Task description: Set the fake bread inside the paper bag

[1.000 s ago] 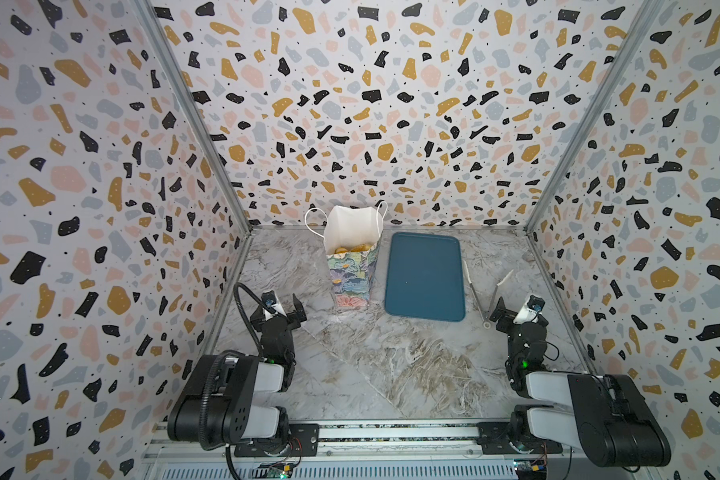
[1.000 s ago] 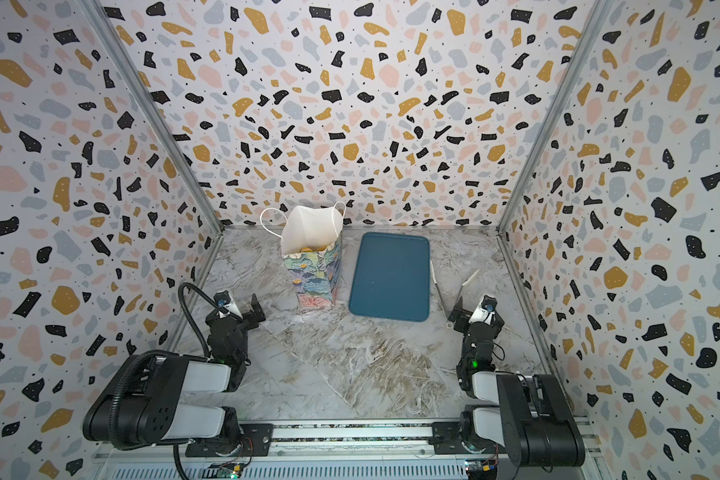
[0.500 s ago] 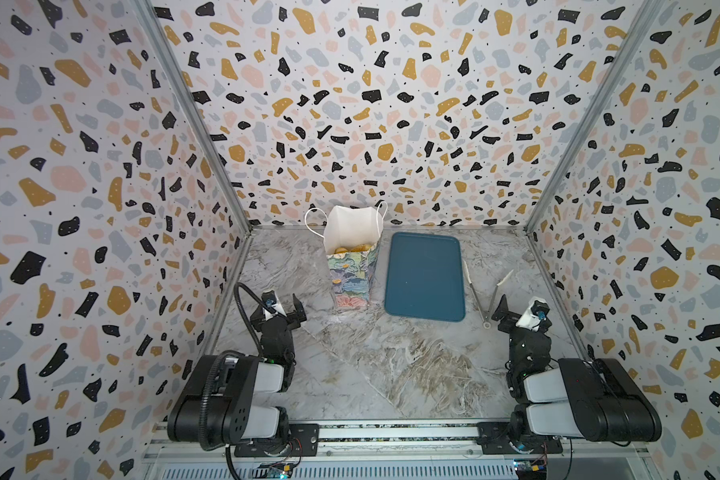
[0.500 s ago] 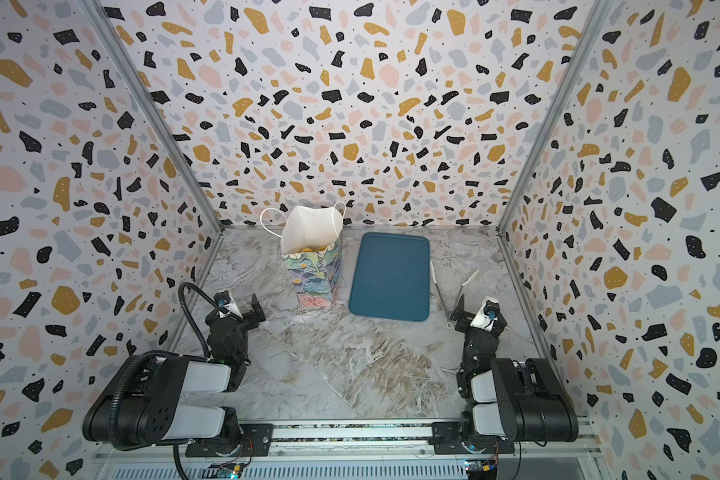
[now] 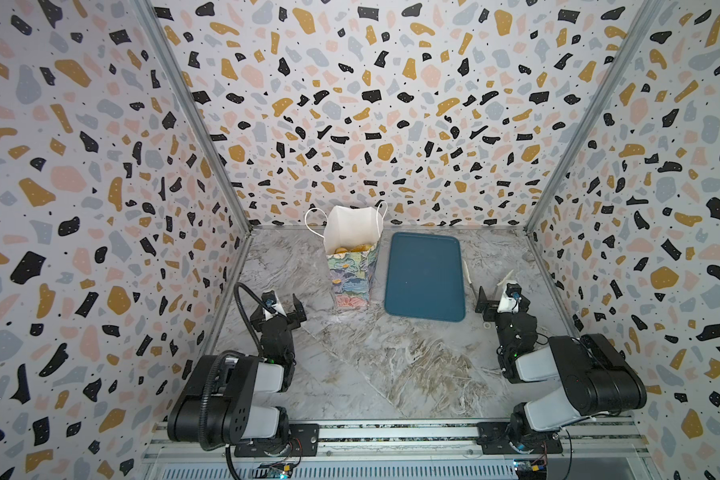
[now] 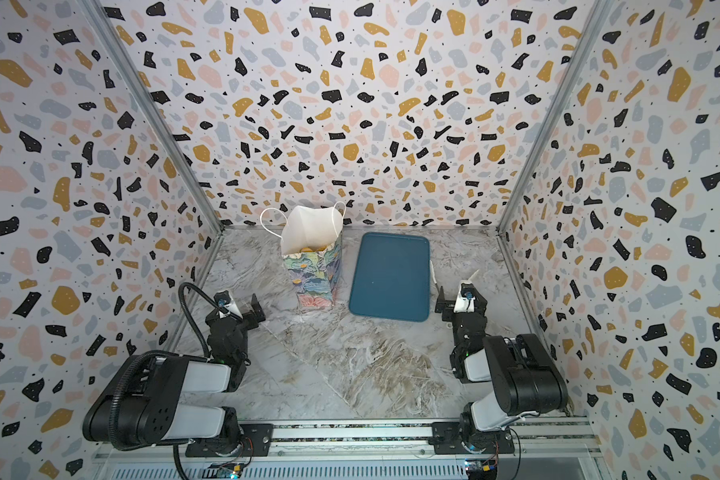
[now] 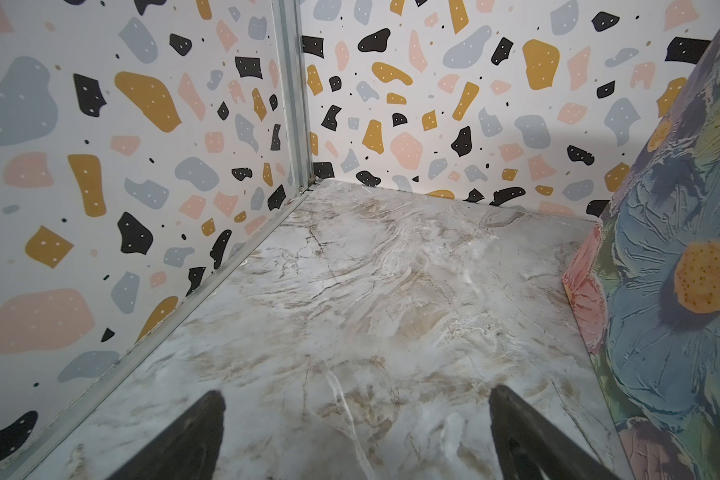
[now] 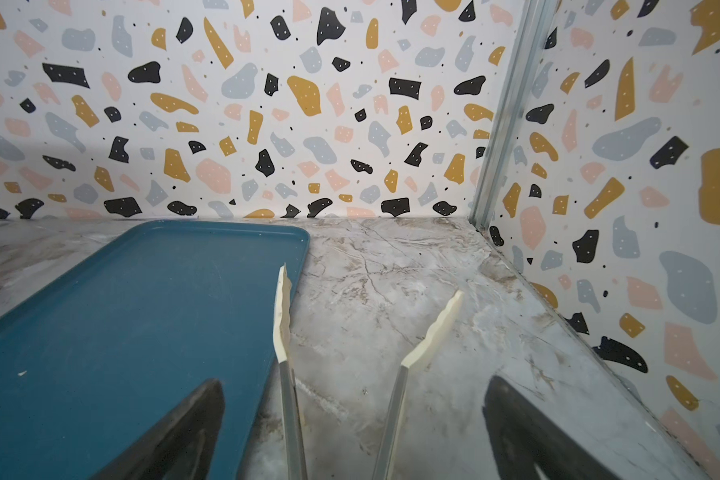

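Observation:
The paper bag stands upright at the back, left of centre, white inside and floral outside. Golden fake bread shows just inside its mouth; most of it is hidden by the bag's wall. My left gripper hovers low near the left wall, open and empty, with the bag's floral side close beside it. In the left wrist view the left gripper frames bare floor. My right gripper is open near the right wall.
A flat dark-blue tray lies right of the bag. Metal tongs with cream tips lie on the marble floor by the tray's right edge, their arms running between my right fingers. Patterned walls enclose three sides.
The right arm has shifted its pose, its elbow moving forward and inward and its wrist moving a little toward the tray. The left arm, bag, tray and tongs have stayed put.

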You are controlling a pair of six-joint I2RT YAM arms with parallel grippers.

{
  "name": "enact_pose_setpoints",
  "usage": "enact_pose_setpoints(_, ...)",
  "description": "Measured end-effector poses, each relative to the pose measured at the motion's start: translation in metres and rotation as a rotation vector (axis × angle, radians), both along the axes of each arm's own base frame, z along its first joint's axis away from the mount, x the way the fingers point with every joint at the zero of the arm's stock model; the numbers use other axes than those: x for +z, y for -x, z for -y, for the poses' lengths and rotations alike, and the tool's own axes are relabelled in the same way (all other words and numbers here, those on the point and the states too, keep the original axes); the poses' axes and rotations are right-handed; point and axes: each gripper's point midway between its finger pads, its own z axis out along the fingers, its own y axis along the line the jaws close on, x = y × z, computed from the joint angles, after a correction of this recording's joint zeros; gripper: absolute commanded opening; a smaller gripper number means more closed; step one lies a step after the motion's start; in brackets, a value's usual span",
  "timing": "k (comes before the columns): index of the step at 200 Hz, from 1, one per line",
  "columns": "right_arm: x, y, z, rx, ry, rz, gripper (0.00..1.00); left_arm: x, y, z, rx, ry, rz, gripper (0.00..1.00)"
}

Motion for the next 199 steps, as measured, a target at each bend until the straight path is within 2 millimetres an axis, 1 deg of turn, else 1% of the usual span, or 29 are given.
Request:
enact_pose_setpoints(47, -0.008, 0.0007, -0.0003, 0.001, 0.011, -0.033, 0.99, -0.0001, 0.0, 0.0, 0.0, 0.0, 0.0, 0.99)
enact_pose_setpoints(150, -0.0082, 0.0007, -0.0003, 0.002, 0.013, -0.034, 0.99, -0.0001, 0.0, 0.0, 0.0, 0.0, 0.0, 0.99)
enact_pose_setpoints(199, -0.0082, 0.0011, -0.0046, 0.012, 0.025, -0.034, 0.99, -0.0001, 0.0, 0.0, 0.0, 0.0, 0.0, 0.99)
